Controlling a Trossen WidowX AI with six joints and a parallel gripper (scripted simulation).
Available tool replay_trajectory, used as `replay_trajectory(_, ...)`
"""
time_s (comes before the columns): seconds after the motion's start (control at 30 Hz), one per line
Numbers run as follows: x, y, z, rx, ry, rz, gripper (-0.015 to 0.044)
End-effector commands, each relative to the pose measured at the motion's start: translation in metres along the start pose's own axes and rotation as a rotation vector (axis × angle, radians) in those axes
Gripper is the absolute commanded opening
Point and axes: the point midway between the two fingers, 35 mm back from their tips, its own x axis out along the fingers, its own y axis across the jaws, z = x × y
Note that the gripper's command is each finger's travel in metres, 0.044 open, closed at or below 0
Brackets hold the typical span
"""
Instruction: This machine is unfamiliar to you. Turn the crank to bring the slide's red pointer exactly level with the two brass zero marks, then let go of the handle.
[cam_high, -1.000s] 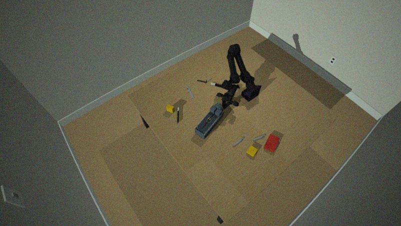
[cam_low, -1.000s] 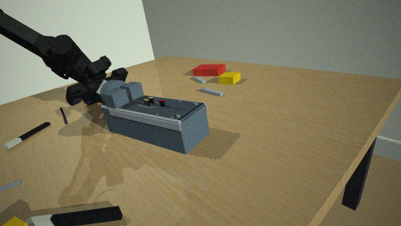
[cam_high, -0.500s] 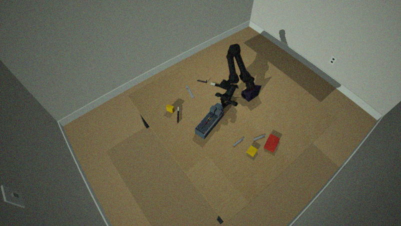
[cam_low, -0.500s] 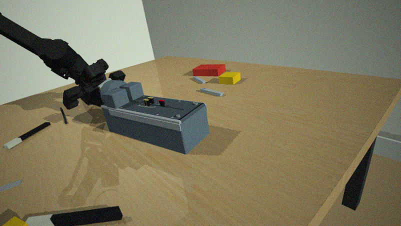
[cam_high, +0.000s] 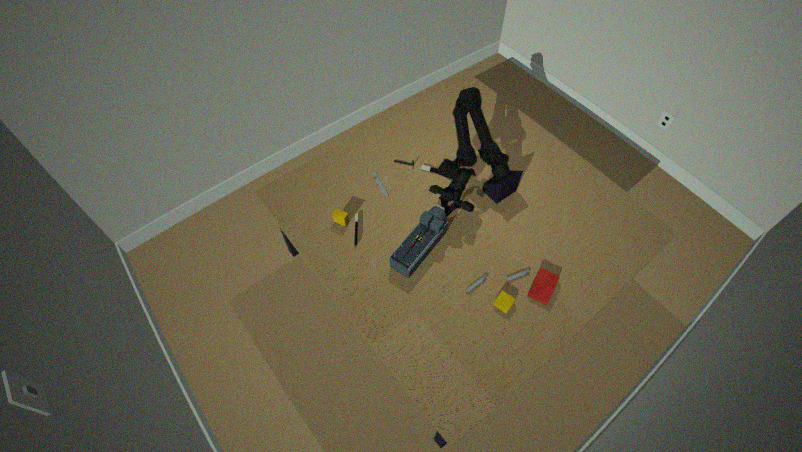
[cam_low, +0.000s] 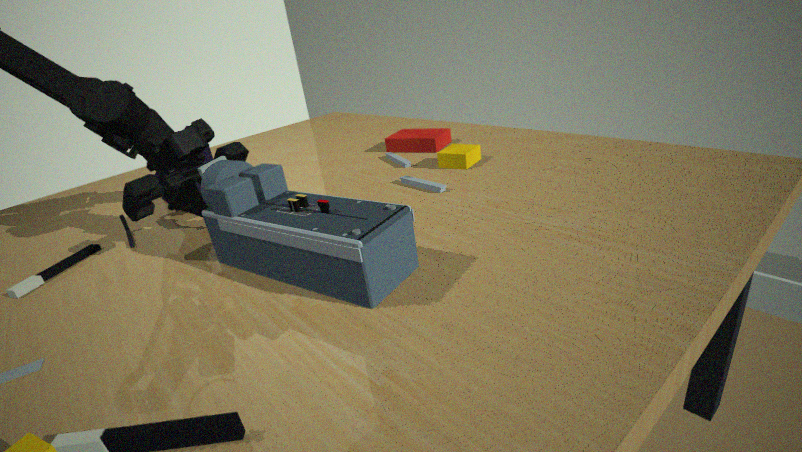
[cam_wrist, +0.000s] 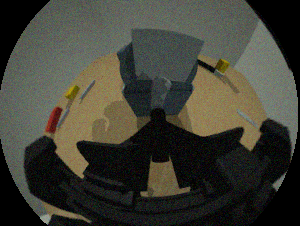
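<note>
The blue-grey machine (cam_high: 409, 265) (cam_low: 303, 263) stands on the table. Its red pointer (cam_high: 412, 245) (cam_low: 322, 202) is off the two brass zero marks (cam_high: 418, 238) (cam_low: 293, 203), displaced along the slot toward the end away from the crank. My gripper (cam_high: 446, 208) (cam_low: 193, 199) (cam_wrist: 157, 123) is at the crank end, its fingers closed on the black crank handle (cam_wrist: 160, 150). The handle shows dark between the fingers in the wrist view; it is hidden in the top and exterior views. A grey plate of the crank end (cam_wrist: 167, 55) rises just beyond the fingertips.
A red block (cam_high: 543, 286) (cam_low: 412, 142) (cam_wrist: 53, 120) and a yellow block (cam_high: 504, 302) (cam_low: 456, 158) lie on one side with grey bars. Another yellow block (cam_high: 340, 217) (cam_wrist: 222, 65) and black-and-white bars (cam_high: 356, 233) (cam_low: 174, 432) lie opposite. The dark purple block (cam_high: 501, 189) is the arm's base.
</note>
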Motion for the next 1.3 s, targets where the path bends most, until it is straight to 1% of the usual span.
replay_trajectory(0.0, 0.0006, -0.0092, -0.0006, 0.012, 0.009, -0.025, 0.0)
replay_trajectory(1.27, -0.0018, -0.0174, 0.0013, 0.012, 0.008, -0.025, 0.0)
